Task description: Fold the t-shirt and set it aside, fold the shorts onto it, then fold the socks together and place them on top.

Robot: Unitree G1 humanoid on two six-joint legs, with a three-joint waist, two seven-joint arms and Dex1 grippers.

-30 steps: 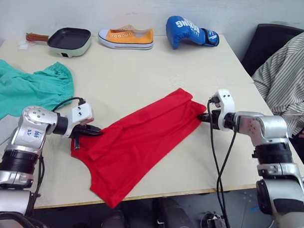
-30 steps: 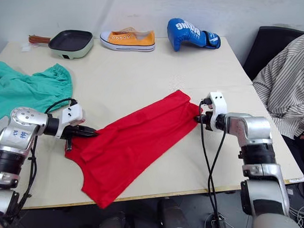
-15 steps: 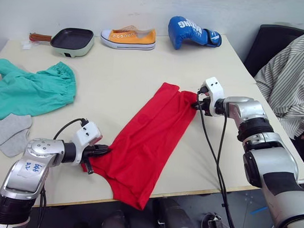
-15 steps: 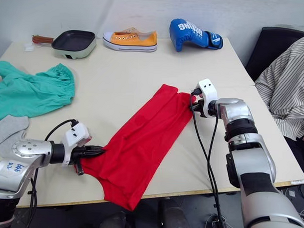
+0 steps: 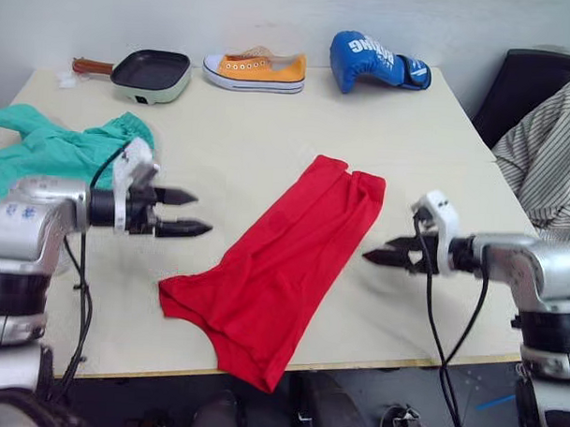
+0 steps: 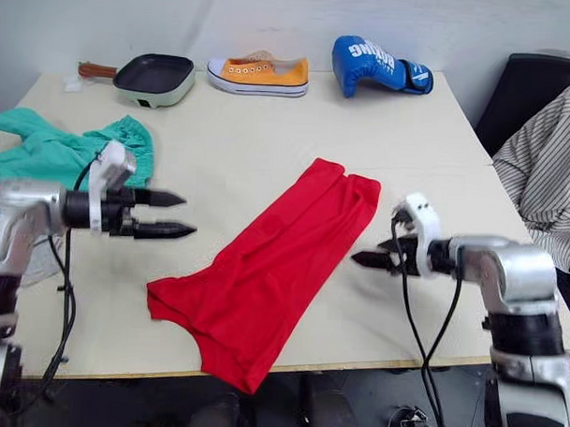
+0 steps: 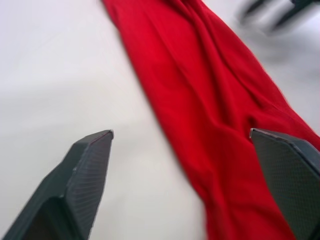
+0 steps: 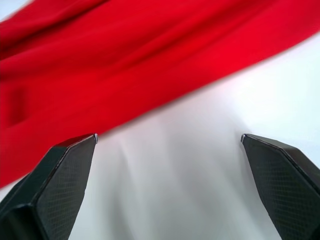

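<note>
Midway through the first step: the bright red cloth t-shirt point(image 5: 283, 260) lies as a long folded strip across the pale table point(image 5: 269, 129). Left gripper point(image 5: 193, 213) and right gripper point(image 5: 377, 258) flank it, released, empty. Next: regrasp both long sides and halve it.

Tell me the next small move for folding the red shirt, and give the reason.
Probably bring the left gripper down to the far part of the t-shirt's left edge and pinch it. The shirt lies as a long, already narrowed strip on the table; both grippers are open and off it, the right gripper beside its far half, so an end-to-end fold looks next.
</note>
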